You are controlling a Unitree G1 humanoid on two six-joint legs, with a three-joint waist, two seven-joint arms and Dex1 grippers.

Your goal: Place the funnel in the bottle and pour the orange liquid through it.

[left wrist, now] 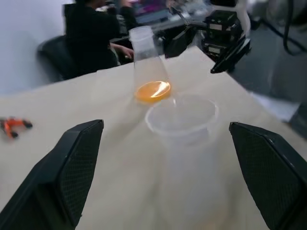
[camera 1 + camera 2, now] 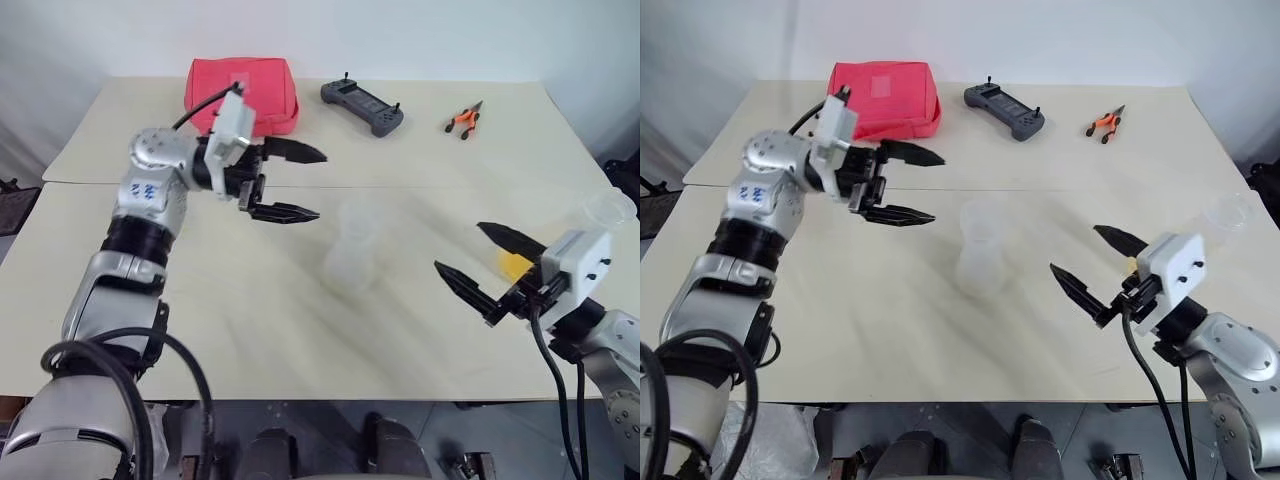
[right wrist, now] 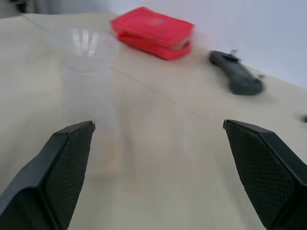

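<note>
- Looks like the funnel step is basically done: the funnel (image 2: 980,222) is sitting on top of the bottle (image 2: 978,268) in the middle of the tabletop (image 2: 890,330), rim up, nothing inside it that I can see.
- The left claw (image 2: 902,185) is hanging just beside the funnel with its fingers spread wide, gripping nothing and not touching it.
- The right claw (image 2: 1098,268) is hovering on the other side of the bottle, also gaping wide and empty.
- The orange liquid (image 1: 152,90) is sitting as a shallow pool in the bottom of a tall clear tapered cup (image 1: 146,62), which is standing near the right edge of the tabletop, right behind that right claw.
- So pouring is what's coming up, I reckon. The right claw is needing to turn back to the cup, close around it, carry it over and tip it slowly into the funnel.
- The bottle itself is looking empty so far.
- Tricky bit: that funnel is just perching there, so a bump could knock it off.
</note>
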